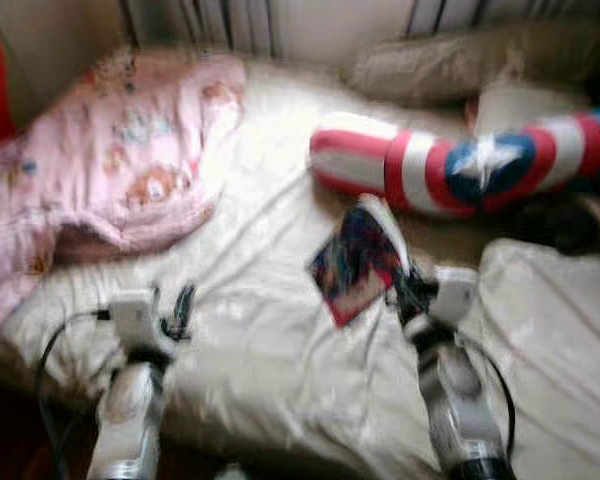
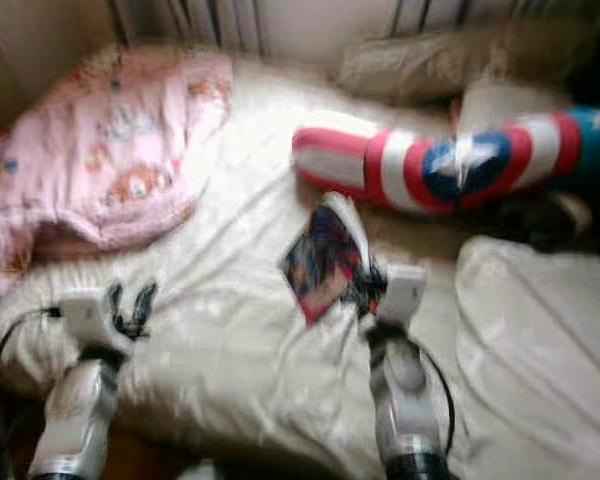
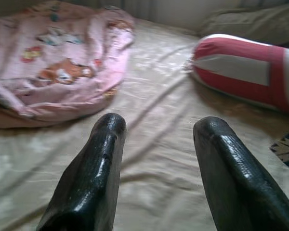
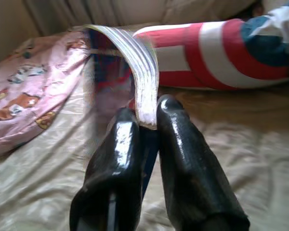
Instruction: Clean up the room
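Observation:
A thin book (image 1: 357, 262) with a dark red and blue cover hangs bent over the cream bed sheet (image 1: 270, 350), and my right gripper (image 1: 398, 283) is shut on its edge. In the right wrist view the book's white pages (image 4: 143, 67) curve up from between the two black fingers (image 4: 178, 144). My left gripper (image 1: 180, 312) hovers open over the sheet near the bed's front left, with nothing between its fingers (image 3: 103, 159). A pink cartoon-print blanket (image 1: 110, 160) lies bunched at the back left.
A long red, white and blue bolster with a star (image 1: 460, 165) lies across the back right. A beige pillow (image 1: 450, 65) sits behind it, and a white pillow (image 1: 555, 330) at the front right. Curtains (image 1: 230, 20) hang behind the bed.

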{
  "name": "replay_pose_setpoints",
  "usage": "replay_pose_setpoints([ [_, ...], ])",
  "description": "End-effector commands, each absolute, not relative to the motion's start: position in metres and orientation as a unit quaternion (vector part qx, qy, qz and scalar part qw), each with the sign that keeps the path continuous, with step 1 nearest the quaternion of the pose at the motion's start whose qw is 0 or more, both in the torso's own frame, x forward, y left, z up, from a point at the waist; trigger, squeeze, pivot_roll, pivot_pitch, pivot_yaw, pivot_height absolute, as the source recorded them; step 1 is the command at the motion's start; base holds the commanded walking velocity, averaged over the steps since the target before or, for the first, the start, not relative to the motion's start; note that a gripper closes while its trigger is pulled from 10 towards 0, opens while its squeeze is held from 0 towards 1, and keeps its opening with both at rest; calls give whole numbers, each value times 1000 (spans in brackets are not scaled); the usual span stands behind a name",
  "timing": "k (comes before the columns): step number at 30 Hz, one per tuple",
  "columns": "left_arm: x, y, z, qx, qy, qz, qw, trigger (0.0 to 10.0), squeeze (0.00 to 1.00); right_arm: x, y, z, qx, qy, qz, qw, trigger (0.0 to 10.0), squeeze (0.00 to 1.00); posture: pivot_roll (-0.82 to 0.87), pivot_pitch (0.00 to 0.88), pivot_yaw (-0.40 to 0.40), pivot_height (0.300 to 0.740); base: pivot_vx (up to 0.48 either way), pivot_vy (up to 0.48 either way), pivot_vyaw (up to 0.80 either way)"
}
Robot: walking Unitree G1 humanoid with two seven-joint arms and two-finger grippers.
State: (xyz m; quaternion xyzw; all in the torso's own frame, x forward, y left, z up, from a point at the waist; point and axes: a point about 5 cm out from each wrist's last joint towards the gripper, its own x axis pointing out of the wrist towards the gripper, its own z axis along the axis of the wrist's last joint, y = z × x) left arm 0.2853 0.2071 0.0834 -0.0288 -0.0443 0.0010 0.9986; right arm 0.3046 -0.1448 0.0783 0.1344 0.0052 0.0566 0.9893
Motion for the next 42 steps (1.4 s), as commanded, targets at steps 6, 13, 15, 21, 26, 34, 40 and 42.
replay_pose_setpoints([
  [6, 283, 209, 83, -26, -41, 4, 999, 10000, 0, 304, -155, 80, 137, -7, 30, 990, 10000, 0, 90, 174, -77, 740, 0, 0, 0],
  [13, 284, 209, 84, -22, -38, 3, 999, 10000, 0, 305, -156, 79, 136, 1, 25, 990, 10000, 0, 90, 176, -75, 740, 0, 0, 0],
  [15, 284, 210, 84, -24, -38, 4, 999, 10000, 0, 304, -153, 78, 131, 5, 38, 991, 10000, 0, 89, 177, -74, 726, 0, 0, 0],
  [21, 283, 210, 83, -23, -37, 4, 999, 10000, 0, 303, -152, 77, 131, 3, 42, 991, 10000, 0, 90, 176, -73, 691, 0, 0, 0],
  [26, 283, 210, 83, -24, -35, 5, 999, 10000, 0, 302, -152, 75, 126, 6, 42, 991, 10000, 0, 91, 176, -74, 681, 0, 0, 0],
  [34, 282, 210, 82, -23, -35, 6, 999, 10000, 0, 302, -149, 71, 124, 20, 55, 991, 10000, 0, 94, 176, -76, 672, 0, 0, 0],
  [40, 282, 210, 82, -22, -35, 6, 999, 10000, 0, 301, -149, 72, 127, 10, 53, 990, 10000, 0, 96, 167, -75, 662, 0, 0, 0],
  [42, 282, 210, 82, -22, -34, 5, 999, 10000, 0, 301, -149, 71, 126, 13, 54, 990, 10000, 0, 96, 167, -75, 662, 0, 0, 0],
])
